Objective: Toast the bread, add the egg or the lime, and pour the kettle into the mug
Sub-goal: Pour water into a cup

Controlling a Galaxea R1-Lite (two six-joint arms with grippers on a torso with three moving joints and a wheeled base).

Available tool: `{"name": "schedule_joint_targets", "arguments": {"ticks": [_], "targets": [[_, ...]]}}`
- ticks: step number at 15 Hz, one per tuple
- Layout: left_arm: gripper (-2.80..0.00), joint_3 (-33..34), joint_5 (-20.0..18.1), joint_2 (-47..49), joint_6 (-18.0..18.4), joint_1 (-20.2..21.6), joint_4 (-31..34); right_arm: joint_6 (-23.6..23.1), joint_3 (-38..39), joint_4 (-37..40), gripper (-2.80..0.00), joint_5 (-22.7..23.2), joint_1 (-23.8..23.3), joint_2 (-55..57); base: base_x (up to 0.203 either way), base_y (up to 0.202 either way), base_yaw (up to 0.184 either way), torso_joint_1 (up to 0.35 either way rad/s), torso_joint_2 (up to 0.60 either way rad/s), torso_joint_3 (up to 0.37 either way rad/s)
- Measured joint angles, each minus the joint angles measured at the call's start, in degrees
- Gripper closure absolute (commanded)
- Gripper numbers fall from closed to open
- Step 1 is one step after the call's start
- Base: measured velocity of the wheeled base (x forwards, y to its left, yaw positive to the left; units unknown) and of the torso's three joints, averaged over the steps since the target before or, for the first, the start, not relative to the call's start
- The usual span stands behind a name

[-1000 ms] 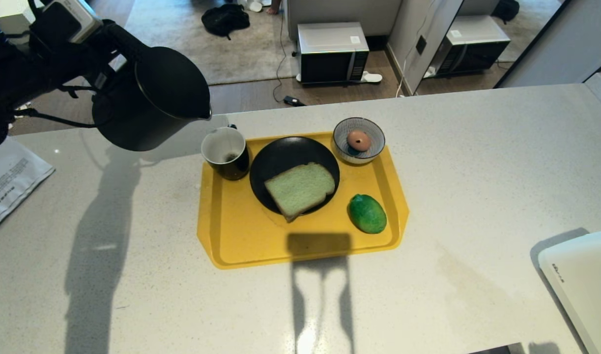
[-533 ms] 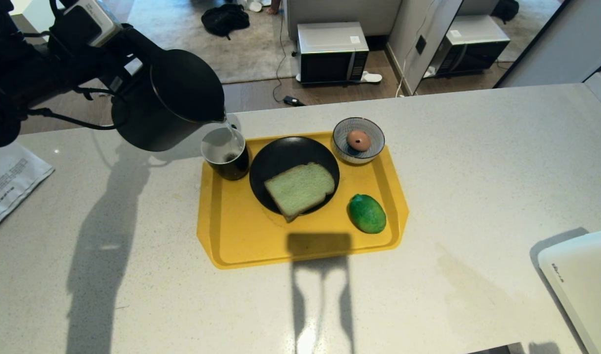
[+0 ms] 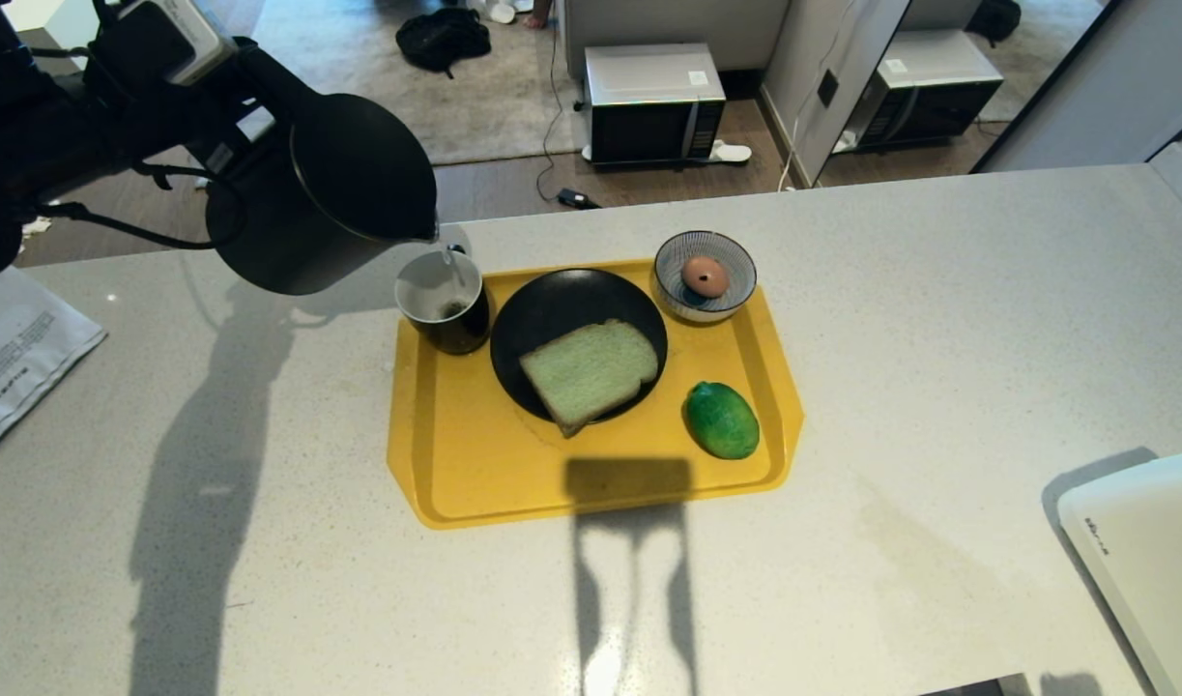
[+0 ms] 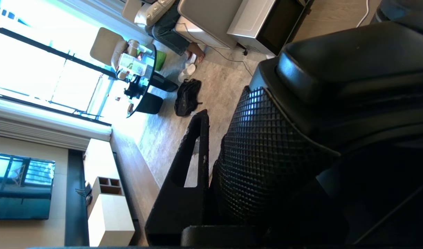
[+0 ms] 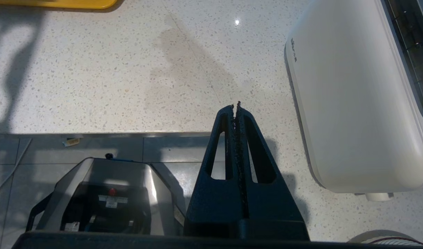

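while the kettle [image 3: 320,193] hung short of the mug [image 3: 443,302] a second ago with nothing leaving its spout, it now sits tipped with the spout right over the mug's far rim, and a thin stream of water [image 3: 447,259] runs down into the white inside. compared with half a second ago it has drawn back a touch toward the left. the left claw [image 3: 225,116] is clamped on the kettle's handle at the upper left of the head view; in the left wrist view one finger [image 4: 183,180] lies along the ribbed grip of the handle [image 4: 266,155]. the right claw [image 5: 237,107] hangs low at the near edge of the worktop [image 3: 938,338], fingers pressed together and holding nothing, just beside a white toaster [image 5: 353,100].

nothing else has shifted. the mug stands at the far left corner of a yellow tray [image 3: 475,464]. next to it a black plate [image 3: 542,309] carries the bread [image 3: 591,372], which overhangs the plate's near rim. a striped bowl [image 3: 735,256] at the tray's far right corner holds a brown egg [image 3: 705,276]. the lime [image 3: 722,420] lies on the tray near its right edge. the kettle's body hides the worktop's far edge behind the mug.

the worktop is pale speckled stone with long shadows across it; a printed paper [image 3: 15,353] lies at its left edge. beyond it, a microwave [image 3: 653,101] sits on a wooden floor and a black bag [image 3: 443,39] on a rug.
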Motion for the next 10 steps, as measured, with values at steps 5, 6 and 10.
{"name": "schedule_joint_targets", "arguments": {"ticks": [5,6,10], "targets": [[0.0,-0.11,0.02,-0.45,2.34,0.28,2.39,0.01,0.0,0.0,0.0,0.0,0.0,0.02,0.0,0.0,0.0,0.0,0.0,0.0],[0.0,-0.11,0.02,-0.54,2.43,0.3,2.38,0.0,0.0,0.0,0.0,0.0,0.0,0.02,0.0,0.0,0.0,0.0,0.0,0.0],[0.0,-0.11,-0.02,-0.74,4.51,0.46,4.23,0.0,0.0,-0.02,0.0,0.0,-0.02,0.02,0.0,0.0,0.0,0.0,0.0,0.0]]}}
